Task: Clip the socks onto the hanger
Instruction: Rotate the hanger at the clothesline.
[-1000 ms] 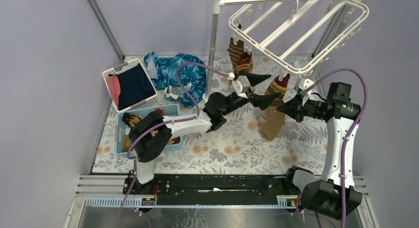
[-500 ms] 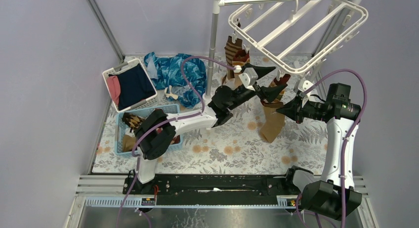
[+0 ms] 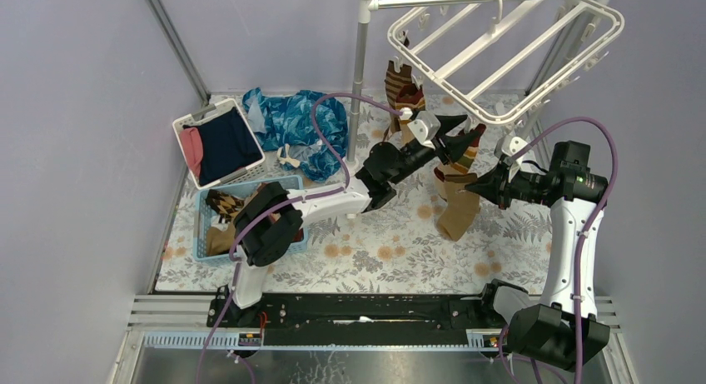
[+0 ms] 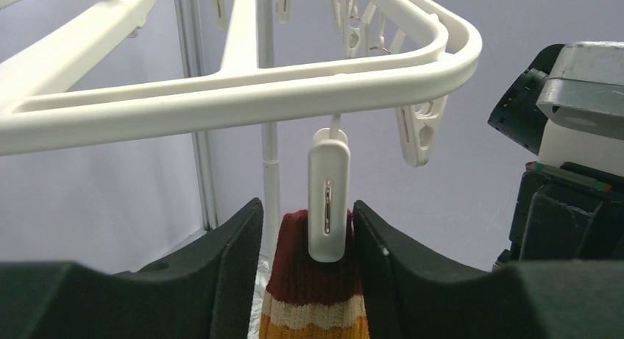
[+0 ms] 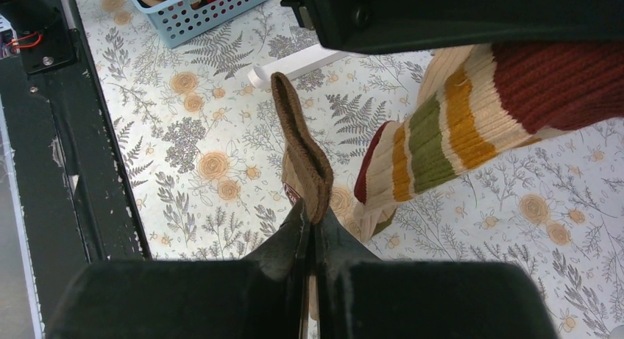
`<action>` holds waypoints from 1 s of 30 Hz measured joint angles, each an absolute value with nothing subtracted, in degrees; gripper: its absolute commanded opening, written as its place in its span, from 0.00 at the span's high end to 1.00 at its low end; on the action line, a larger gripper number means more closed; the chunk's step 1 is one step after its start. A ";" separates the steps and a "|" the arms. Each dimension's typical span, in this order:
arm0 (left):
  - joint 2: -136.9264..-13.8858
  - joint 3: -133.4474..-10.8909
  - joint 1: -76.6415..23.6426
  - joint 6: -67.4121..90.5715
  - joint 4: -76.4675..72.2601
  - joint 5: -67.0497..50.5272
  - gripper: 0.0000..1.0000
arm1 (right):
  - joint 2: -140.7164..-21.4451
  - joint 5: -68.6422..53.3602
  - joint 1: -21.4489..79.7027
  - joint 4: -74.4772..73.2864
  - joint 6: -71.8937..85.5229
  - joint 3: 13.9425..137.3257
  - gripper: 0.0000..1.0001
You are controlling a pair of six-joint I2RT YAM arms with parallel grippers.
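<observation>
Just narrowed to half-open astride clip (image 4: 329, 199) and striped sock (image 4: 309, 298): left gripper (image 4: 305, 240). Shut on brown sock (image 5: 302, 155): right gripper (image 5: 313, 240). Clipping seemingly underway.

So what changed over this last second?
The left fingers moved level toward the hanger and narrowed, now flanking the clip at the red cuff of the striped sock. The right fingers stayed shut on the brown sock.

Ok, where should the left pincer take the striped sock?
Grip the striped sock at its red cuff, just under the clip, left pincer coming level from the near side: the cuff stands upright and narrow between its fingers.
</observation>
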State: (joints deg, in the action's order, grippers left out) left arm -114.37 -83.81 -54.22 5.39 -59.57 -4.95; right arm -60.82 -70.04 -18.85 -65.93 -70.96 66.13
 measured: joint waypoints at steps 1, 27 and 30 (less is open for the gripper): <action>-114.37 -83.81 -54.22 5.39 -59.61 -4.69 0.54 | -60.82 -70.04 -18.85 -65.95 -71.02 66.06 0.97; -104.27 -70.11 -44.91 7.51 -64.29 -1.65 0.61 | -60.73 -70.59 -18.85 -66.81 -71.94 65.71 0.97; -103.77 -69.82 -43.33 8.38 -64.27 -1.72 0.61 | -60.73 -71.11 -18.85 -66.98 -72.05 65.71 0.97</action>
